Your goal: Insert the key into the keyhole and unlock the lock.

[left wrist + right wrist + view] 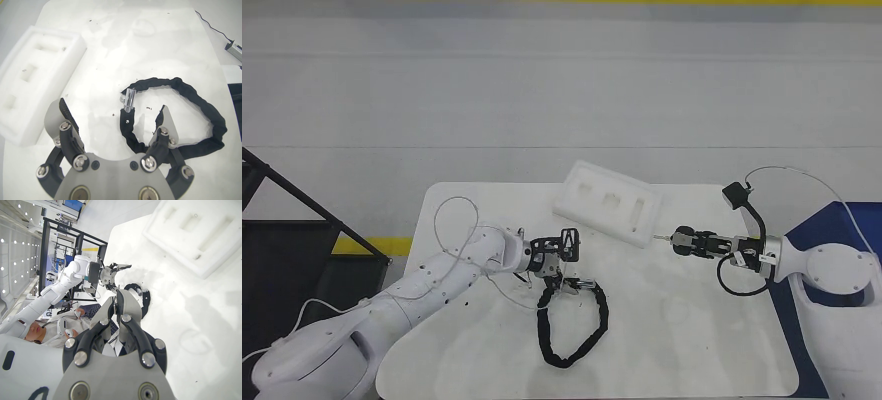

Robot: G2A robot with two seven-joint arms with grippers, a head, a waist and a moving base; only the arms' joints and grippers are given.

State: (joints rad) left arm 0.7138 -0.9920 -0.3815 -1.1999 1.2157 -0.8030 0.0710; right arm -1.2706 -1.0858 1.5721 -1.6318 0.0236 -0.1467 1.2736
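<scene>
Two arms: open left gripper (113, 105) hangs over the black sleeved chain's (208, 106) chrome lock cylinder (129, 100); right gripper (116, 298), well apart, pinches the slim metal key (660, 238) pointing toward it.

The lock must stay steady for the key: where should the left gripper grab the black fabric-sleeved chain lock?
Probably on the shiny silver metal cylinder at the end of the black fabric-sleeved chain lock, from above, fingers across its round sides. It is the one rigid part, lying flat on the white table; the sleeve looks floppy.
</scene>
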